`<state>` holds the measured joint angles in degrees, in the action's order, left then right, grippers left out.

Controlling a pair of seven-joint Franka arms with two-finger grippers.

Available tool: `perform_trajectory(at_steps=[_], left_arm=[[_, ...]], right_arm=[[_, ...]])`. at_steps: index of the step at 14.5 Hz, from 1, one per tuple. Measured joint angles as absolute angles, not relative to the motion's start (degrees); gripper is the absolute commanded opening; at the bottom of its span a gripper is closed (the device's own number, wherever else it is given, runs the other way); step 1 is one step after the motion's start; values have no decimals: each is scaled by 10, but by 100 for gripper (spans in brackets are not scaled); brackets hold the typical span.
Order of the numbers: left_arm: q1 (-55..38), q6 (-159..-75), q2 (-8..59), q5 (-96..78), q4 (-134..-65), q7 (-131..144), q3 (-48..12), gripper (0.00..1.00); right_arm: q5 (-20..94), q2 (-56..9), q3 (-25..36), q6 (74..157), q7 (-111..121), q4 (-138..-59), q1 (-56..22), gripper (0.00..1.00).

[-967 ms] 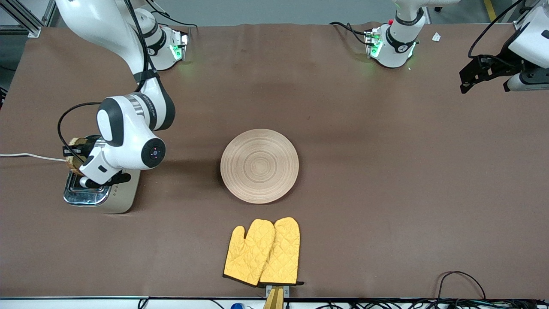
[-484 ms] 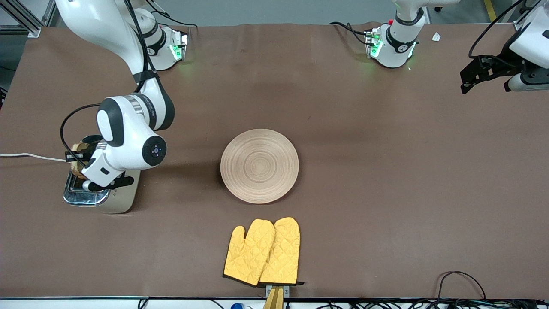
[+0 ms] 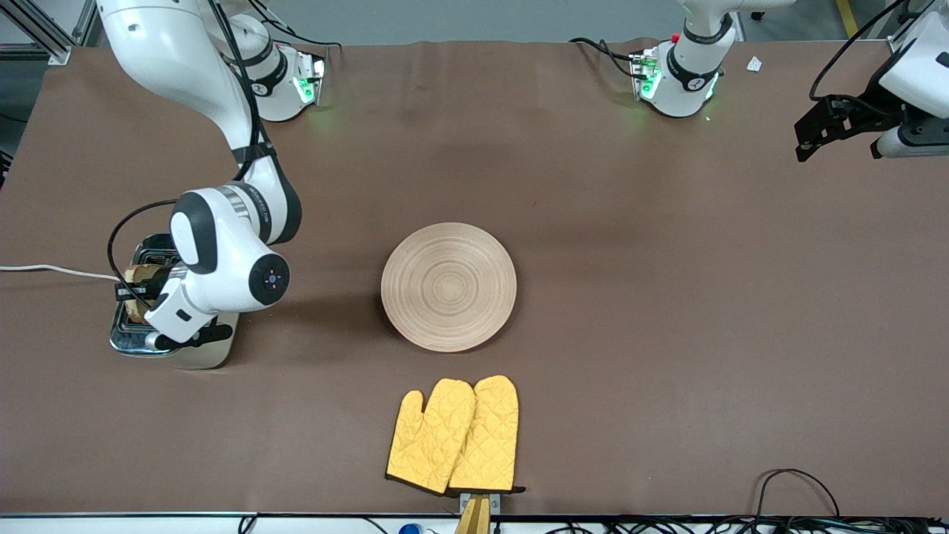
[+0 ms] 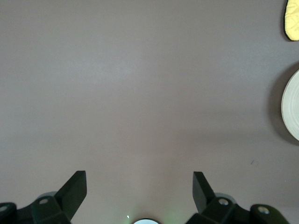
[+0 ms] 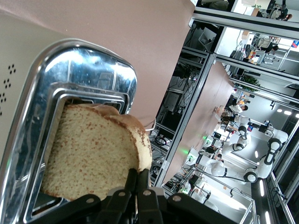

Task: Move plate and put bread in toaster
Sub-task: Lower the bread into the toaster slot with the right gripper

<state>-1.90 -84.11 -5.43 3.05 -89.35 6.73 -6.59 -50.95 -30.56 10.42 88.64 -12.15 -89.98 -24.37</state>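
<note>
The cream toaster (image 3: 204, 350) with a chrome top stands toward the right arm's end of the table. My right gripper (image 3: 139, 291) is over it, shut on the bread (image 3: 142, 276). In the right wrist view the gripper (image 5: 142, 179) pinches the pale slice (image 5: 91, 151) by its crust, and the slice's far edge reaches into a slot of the toaster (image 5: 93, 63). The round wooden plate (image 3: 448, 286) lies at mid-table and also shows in the left wrist view (image 4: 293, 109). My left gripper (image 3: 812, 137) waits open and empty in the air over the left arm's end of the table (image 4: 140, 179).
A pair of yellow oven mitts (image 3: 454, 435) lies nearer the front camera than the plate, and one tip shows in the left wrist view (image 4: 292, 21). The toaster's white cord (image 3: 52, 271) runs off the table's end. Black cables (image 3: 797, 482) lie at the front edge.
My right gripper has carried the bread along the toaster top toward the front camera and lowered it, so the slice now sits at a slot. The left arm has not moved.
</note>
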Motion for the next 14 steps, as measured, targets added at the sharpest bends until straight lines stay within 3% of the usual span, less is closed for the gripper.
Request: perform_trajectory(at_steps=[8, 9, 10, 13, 14], left_arm=[[-20, -841, -54, 31, -894, 67, -66, 100], [-20, -841, -54, 31, -894, 67, -66, 100], [-20, -841, -54, 31, -894, 67, -66, 100], [-20, -841, -54, 31, -894, 66, -66, 100], [-20, -841, -54, 31, -894, 66, -66, 100]], right_arm=[[-450, -317, 104, 901, -122, -887, -219, 3], [-434, -319, 104, 903, -122, -887, -220, 9], [-422, -321, 103, 906, -123, -886, -220, 26], [-358, -325, 105, 909, -127, -856, -215, 99], [-336, -325, 105, 909, -127, -841, -212, 100]])
